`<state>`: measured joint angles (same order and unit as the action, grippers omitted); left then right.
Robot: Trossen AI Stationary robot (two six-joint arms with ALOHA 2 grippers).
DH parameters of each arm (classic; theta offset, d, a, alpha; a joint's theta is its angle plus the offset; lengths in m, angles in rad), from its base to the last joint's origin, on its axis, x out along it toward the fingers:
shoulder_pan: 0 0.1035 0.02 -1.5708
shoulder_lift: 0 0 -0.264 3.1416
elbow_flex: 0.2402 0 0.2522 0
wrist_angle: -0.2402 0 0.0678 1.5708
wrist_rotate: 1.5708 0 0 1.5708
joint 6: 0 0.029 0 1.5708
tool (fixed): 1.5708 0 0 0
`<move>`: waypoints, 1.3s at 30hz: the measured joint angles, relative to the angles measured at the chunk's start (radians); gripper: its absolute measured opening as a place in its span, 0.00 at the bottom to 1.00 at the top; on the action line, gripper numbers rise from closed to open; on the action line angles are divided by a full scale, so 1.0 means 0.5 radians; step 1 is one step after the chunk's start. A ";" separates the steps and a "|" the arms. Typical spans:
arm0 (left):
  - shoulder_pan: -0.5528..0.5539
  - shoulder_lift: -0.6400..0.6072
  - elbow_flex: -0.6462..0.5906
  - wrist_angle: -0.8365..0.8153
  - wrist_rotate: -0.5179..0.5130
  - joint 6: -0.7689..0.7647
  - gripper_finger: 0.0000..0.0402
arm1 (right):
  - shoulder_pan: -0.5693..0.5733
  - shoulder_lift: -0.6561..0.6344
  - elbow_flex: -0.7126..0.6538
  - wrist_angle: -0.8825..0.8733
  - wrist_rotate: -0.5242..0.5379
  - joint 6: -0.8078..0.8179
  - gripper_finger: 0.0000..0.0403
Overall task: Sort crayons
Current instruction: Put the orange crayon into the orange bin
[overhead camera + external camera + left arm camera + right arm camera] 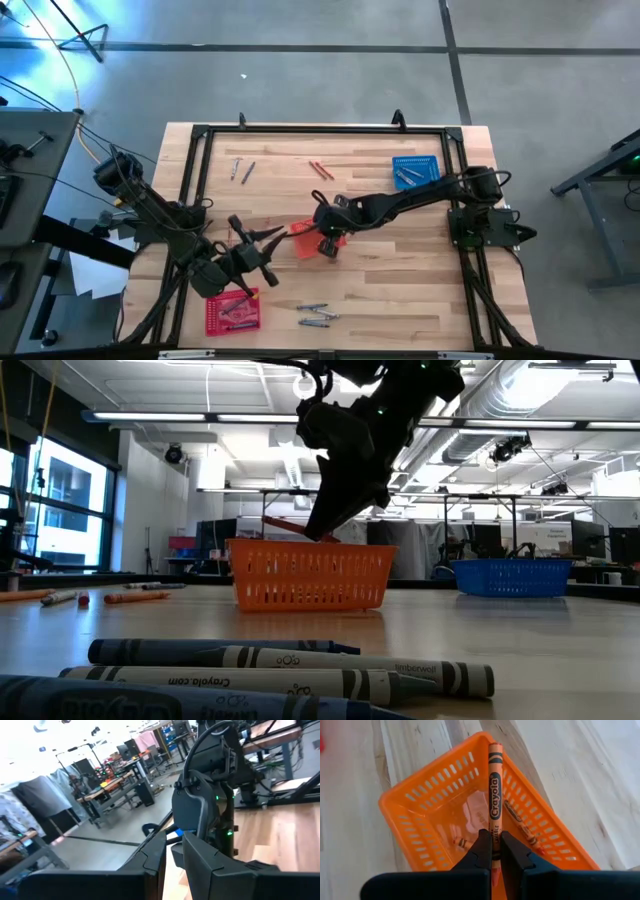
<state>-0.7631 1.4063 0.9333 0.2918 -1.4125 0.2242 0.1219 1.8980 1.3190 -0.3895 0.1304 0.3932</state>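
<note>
Looking down on your table from left to right: your left gripper [262, 248] hovers over the wood just above a red basket [232, 312] at the near left edge; in its wrist view its fingers [150, 865] stand slightly parted with nothing between them. Two grey crayons [241, 171] lie at the far left, two red-orange crayons [320, 169] beside them. Grey crayons [316, 316] rest near the front edge. At centre, your right gripper [494, 851] is pinched on an orange crayon [494, 800] above the orange basket [427, 800], which holds other crayons. A blue basket [416, 170] sits far right.
</note>
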 joint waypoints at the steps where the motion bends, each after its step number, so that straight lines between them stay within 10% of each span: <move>1: 0.000 0.000 0.000 0.000 -0.011 0.012 0.13 | -0.002 0.000 0.000 -0.007 -0.012 -0.001 0.01; 17: 0.005 0.000 -0.001 -0.004 -0.024 0.084 0.13 | -0.019 -0.023 0.011 -0.109 -0.029 -0.026 0.37; 24: 0.005 -0.001 -0.002 -0.016 -0.027 0.085 0.13 | -0.215 -0.149 0.167 -0.397 0.216 -0.169 0.38; 39: 0.022 -0.002 -0.002 -0.053 -0.182 0.206 0.13 | -1.023 -0.071 0.079 -0.293 -0.256 -0.477 0.37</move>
<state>-0.7522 1.4055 0.9321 0.2654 -1.5035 0.3270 -0.3894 1.8627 1.3582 -0.5358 0.0026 0.1548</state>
